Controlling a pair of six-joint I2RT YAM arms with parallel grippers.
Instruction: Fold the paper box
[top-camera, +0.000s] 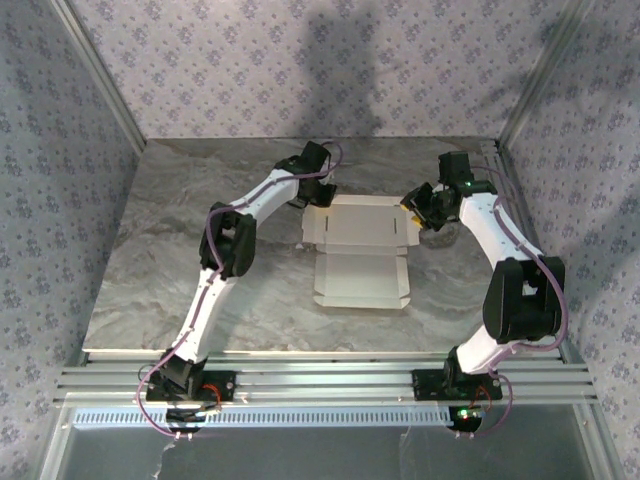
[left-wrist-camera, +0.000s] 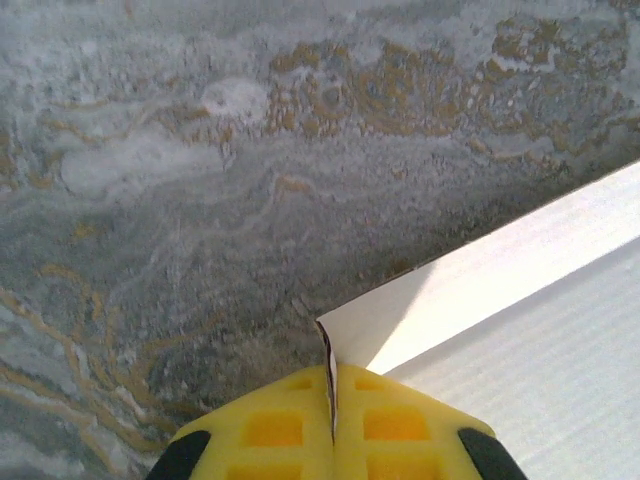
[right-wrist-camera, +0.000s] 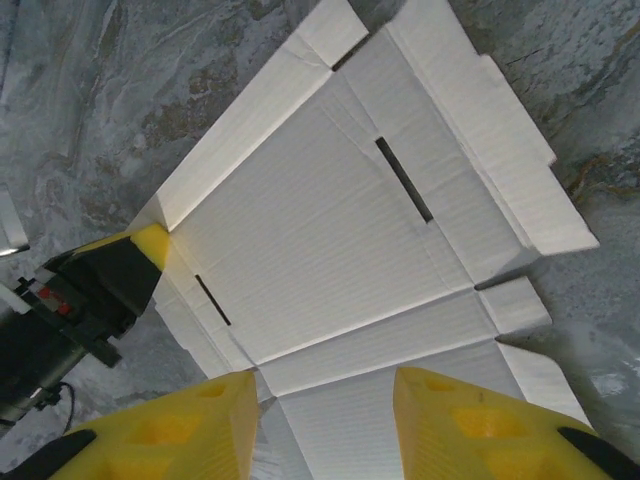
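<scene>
A grey, marbled worktop (top-camera: 160, 260) sits between walls (top-camera: 250, 60) papered in a pale purple flower print. The paper box (top-camera: 358, 250) lies unfolded near the middle of it, white side up. Its long axis runs from the near edge, where the arms are bolted, towards the back wall. It lies as two broad panels one behind the other, with narrow flaps along the outer edges. In the right wrist view a long dark slot (right-wrist-camera: 404, 180) is cut through one panel, running roughly parallel to the panel's side edge.

At the far left corner of the sheet, the left gripper (left-wrist-camera: 330, 400) is closed tight on the card. Its yellow fingers are pressed together with only the thin edge of a side flap (left-wrist-camera: 470, 280) between them.

The right gripper (right-wrist-camera: 325, 400) is at the sheet's far right edge. Its fingers stand well apart over the white card and clamp nothing. Whether its tips touch the sheet is hard to judge from this angle.
</scene>
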